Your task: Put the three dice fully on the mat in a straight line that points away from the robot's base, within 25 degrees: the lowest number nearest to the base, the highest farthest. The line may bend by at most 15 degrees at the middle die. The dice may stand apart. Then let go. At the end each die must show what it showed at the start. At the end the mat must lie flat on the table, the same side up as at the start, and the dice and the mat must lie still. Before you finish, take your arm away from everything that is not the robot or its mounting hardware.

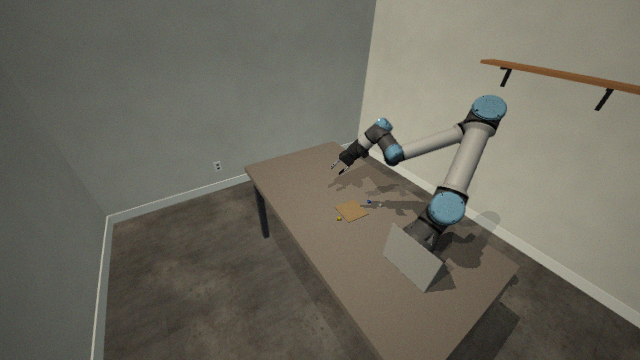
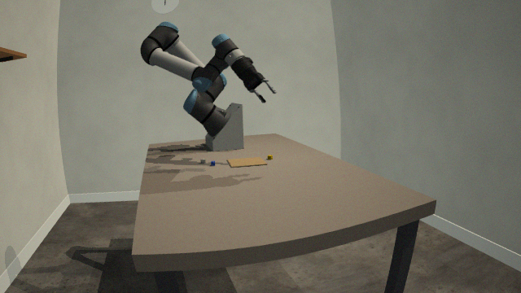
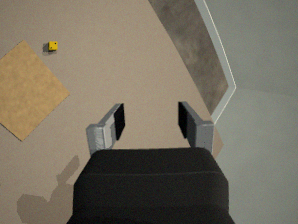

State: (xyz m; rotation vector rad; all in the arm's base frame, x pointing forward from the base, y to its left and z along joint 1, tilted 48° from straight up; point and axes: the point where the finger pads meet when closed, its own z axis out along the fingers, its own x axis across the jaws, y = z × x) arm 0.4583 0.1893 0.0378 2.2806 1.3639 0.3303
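The orange-tan mat [image 1: 351, 211] [image 2: 247, 163] [image 3: 25, 90] lies flat on the table. A yellow die [image 1: 339, 218] [image 2: 269, 157] [image 3: 53, 46] lies on the table just off one side of the mat. A blue die [image 1: 369, 201] [image 2: 212, 163] and a grey-white die [image 1: 380, 205] [image 2: 203, 161] lie on the table off the opposite side, the blue one nearer the mat. Their numbers are too small to read. My gripper [image 1: 336, 170] [image 2: 269, 97] [image 3: 151, 113] is open and empty, tilted, high above the table and away from the dice and the mat.
The robot's base stands on a grey angled block [image 1: 412, 257] [image 2: 232, 134] on the table [image 1: 310, 200] [image 2: 285, 203]. A wooden shelf [image 1: 560, 74] is on the wall beside the arm. The arm's shadow falls near the blue and grey-white dice.
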